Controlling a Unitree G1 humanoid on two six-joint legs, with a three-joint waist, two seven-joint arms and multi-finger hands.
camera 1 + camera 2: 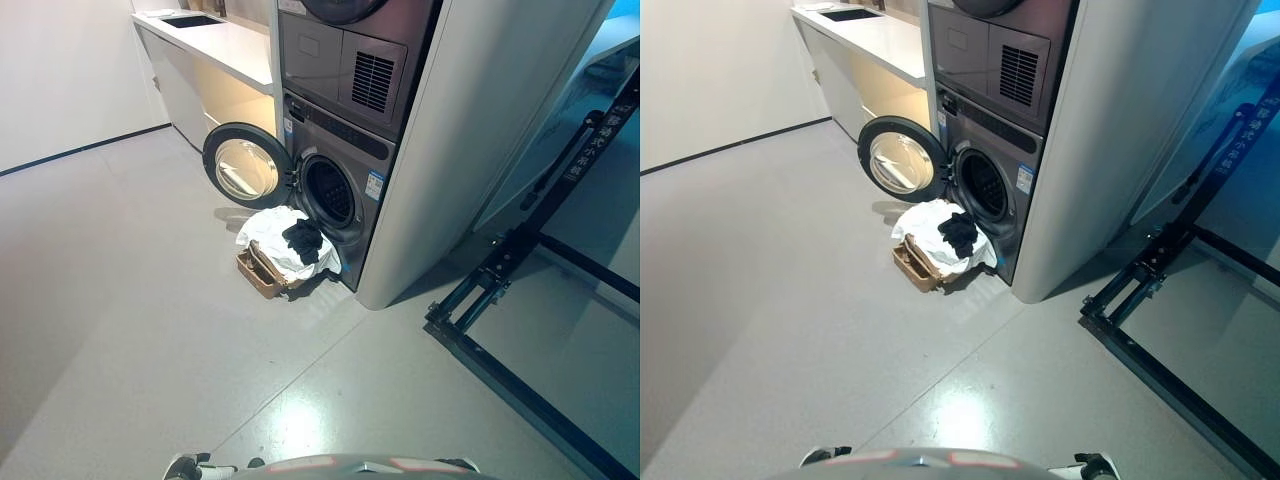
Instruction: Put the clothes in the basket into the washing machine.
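Pale grey floor [120,300] fills the room, and on it a brown basket [258,272] sits just in front of the washing machine [345,190]. White clothes [272,235] are heaped over the basket, with a black garment [303,240] on top, nearest the drum opening. Its round door [245,165] hangs open to the left. Another appliance [350,50] is stacked above. Beyond the door runs a white table [225,45]. A black metal frame [520,300] lies well apart, to the right. Only slivers of both hands show at the bottom edge, so the fingers' state cannot be told.
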